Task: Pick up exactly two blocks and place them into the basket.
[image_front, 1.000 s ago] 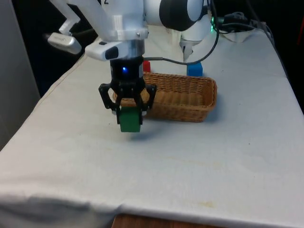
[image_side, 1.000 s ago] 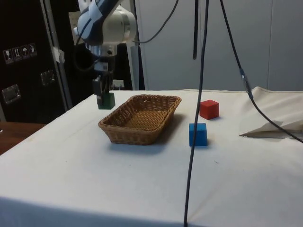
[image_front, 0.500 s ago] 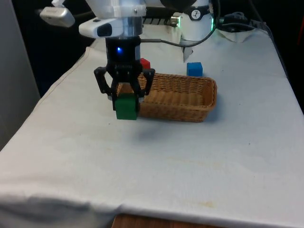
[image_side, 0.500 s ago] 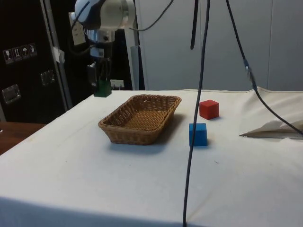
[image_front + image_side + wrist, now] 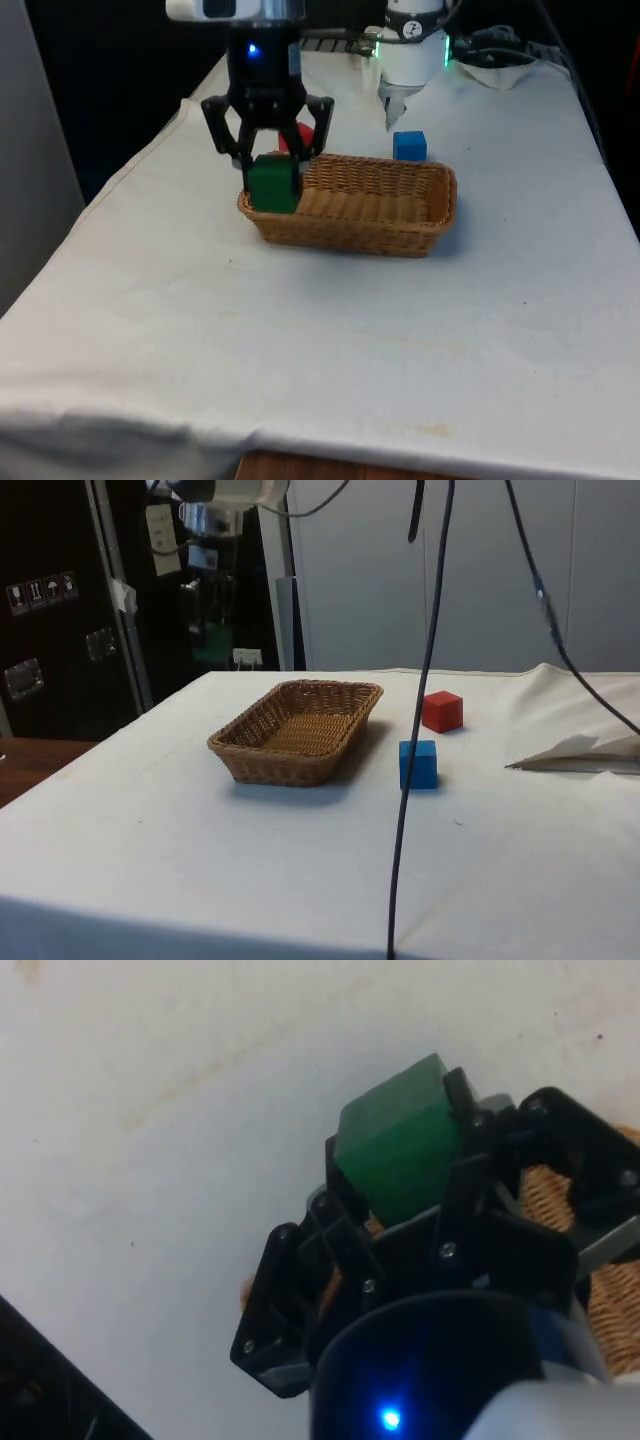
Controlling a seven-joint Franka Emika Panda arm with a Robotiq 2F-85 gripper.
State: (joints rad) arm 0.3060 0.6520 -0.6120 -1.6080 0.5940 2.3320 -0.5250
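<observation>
Rising w/ green block (image 5: 272, 182) clamped in pincer (image 5: 268, 176), now higher than 1 s ago, near basket (image 5: 400, 228) end; 1st drop-in next, prob.

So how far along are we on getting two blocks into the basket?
Nothing is in the wicker basket yet. In hand: the gripper holds the green block in the air near the basket's end. Left: drop it in, then fetch one more, either the blue block or the red block on the cloth.
</observation>
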